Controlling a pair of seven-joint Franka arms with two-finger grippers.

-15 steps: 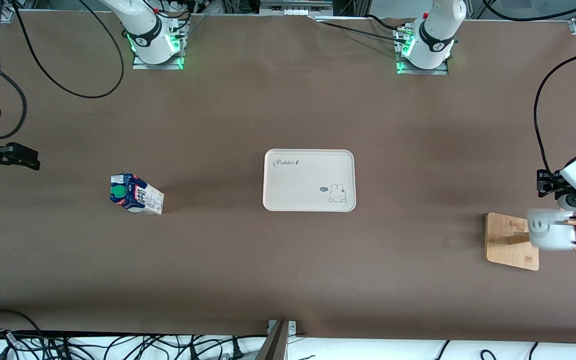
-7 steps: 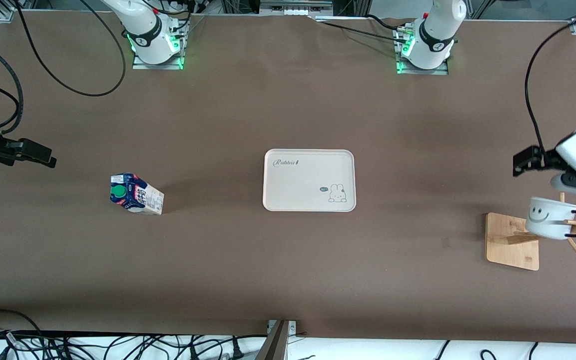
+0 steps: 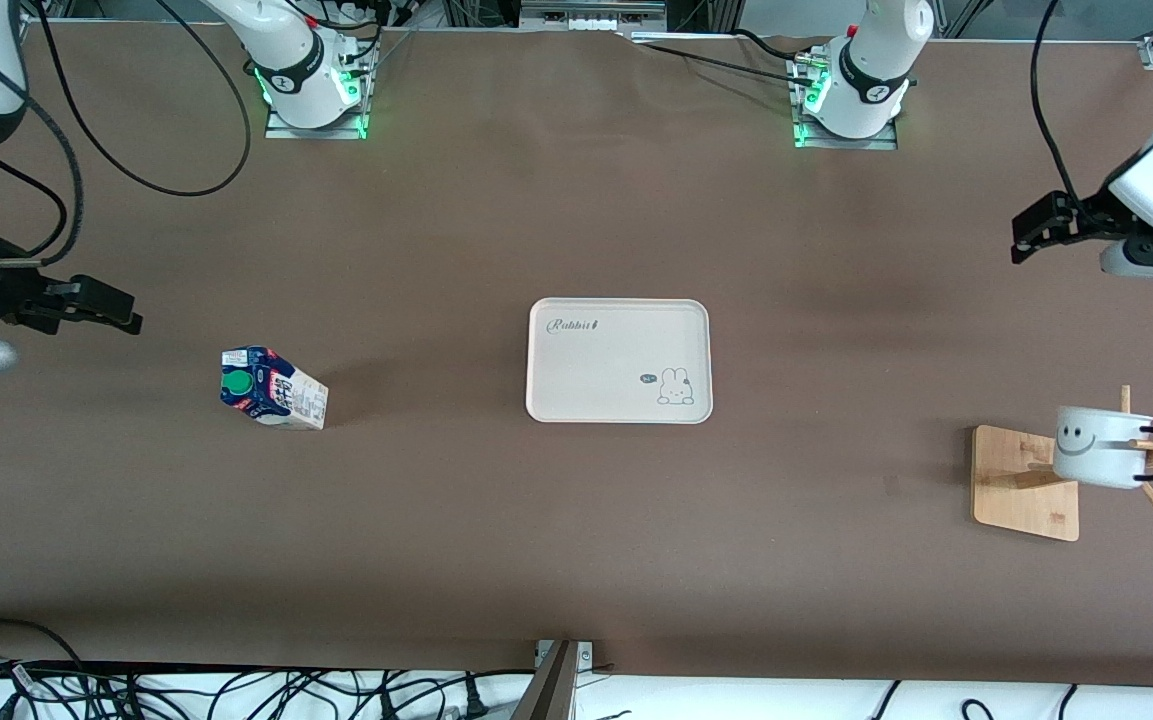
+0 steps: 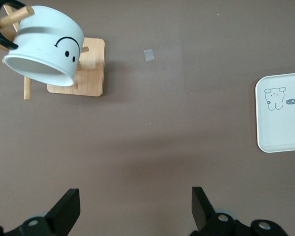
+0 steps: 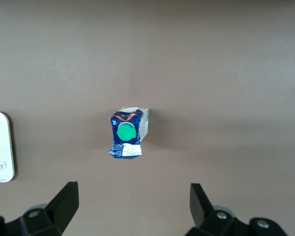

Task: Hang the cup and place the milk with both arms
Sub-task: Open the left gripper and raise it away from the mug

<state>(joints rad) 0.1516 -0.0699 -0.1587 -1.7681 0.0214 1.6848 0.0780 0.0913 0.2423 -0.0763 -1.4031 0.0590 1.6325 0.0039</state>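
The cup (image 3: pixel 1102 447) hangs by its black loop handle on a peg of the wooden rack (image 3: pixel 1024 484) at the left arm's end of the table (its smiley face shows in the front view). The left gripper (image 3: pixel 1034 228) is up over bare tabletop, fingers spread apart and holding nothing. The milk (image 3: pixel 272 388) stands on the table toward the right arm's end, well apart from the white tray (image 3: pixel 619 360) at the middle. The right gripper (image 3: pixel 96 305) hangs above the table near the carton, its fingers also apart and empty.
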